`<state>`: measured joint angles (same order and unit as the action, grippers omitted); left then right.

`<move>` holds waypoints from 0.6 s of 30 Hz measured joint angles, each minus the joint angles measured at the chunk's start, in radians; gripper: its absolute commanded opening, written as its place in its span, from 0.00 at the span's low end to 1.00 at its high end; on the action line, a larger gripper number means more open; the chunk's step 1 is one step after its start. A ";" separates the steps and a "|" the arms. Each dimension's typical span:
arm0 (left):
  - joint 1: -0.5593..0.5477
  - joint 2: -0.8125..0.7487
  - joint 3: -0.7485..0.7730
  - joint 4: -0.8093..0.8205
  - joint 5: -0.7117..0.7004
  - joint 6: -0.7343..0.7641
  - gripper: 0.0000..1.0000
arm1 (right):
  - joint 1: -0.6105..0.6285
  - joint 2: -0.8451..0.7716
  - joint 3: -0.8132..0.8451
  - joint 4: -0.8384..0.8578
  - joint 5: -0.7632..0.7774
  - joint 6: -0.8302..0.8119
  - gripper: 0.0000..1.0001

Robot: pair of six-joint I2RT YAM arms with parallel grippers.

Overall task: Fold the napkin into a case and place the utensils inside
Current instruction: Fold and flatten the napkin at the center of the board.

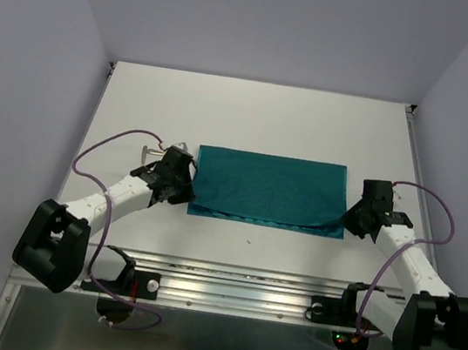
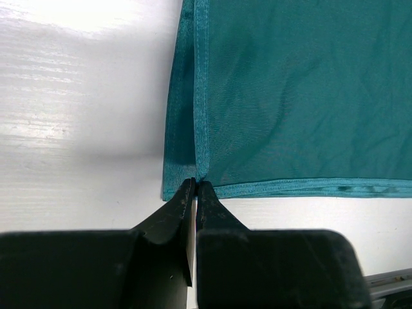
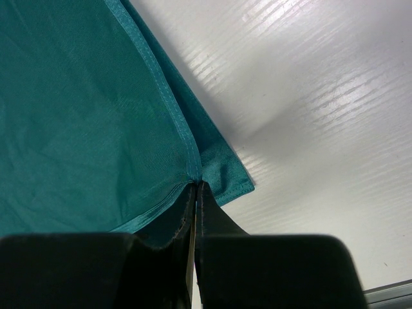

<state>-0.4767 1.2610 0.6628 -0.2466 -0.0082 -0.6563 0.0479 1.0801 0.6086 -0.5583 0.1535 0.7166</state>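
While the napkin (image 1: 267, 187) already lies doubled over, it is still a broad rectangle and nothing like a narrow pocket. It rests flat near the middle of the white surface (image 1: 260, 117), long side running left to right, with one arm at each near corner.

In both wrist views a second layer of cloth peeks out past the hemmed edge of the top layer, so I judge that one fold is in place or just being finished. The two layers do not line up exactly at either corner.

The left hand (image 2: 196, 187) has its two fingers pressed together with no gap between them, and their tips pinch the near-left corner of the cloth right where the hems meet. The right hand (image 3: 196, 190) is closed the same way on the near-right corner, where the top layer's edge runs straight into the tips. From above, the near edge looks slightly wavy close to the right hand, as if lifted a little off the surface there.

A small grey shape (image 1: 153, 153) just beyond the left hand is mostly hidden and too small to name, so I cannot say where the cutlery is.

By my reckoning the job is at an early stage. The further folds that would narrow the cloth into a pocket are not yet done, and nothing has been slid inside it.
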 measured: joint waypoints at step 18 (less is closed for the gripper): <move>0.000 -0.063 0.043 -0.078 0.005 -0.003 0.00 | 0.000 -0.036 0.051 -0.052 0.000 0.006 0.01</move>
<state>-0.4767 1.1976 0.7063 -0.3248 -0.0036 -0.6590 0.0479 1.0443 0.6598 -0.6106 0.1532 0.7227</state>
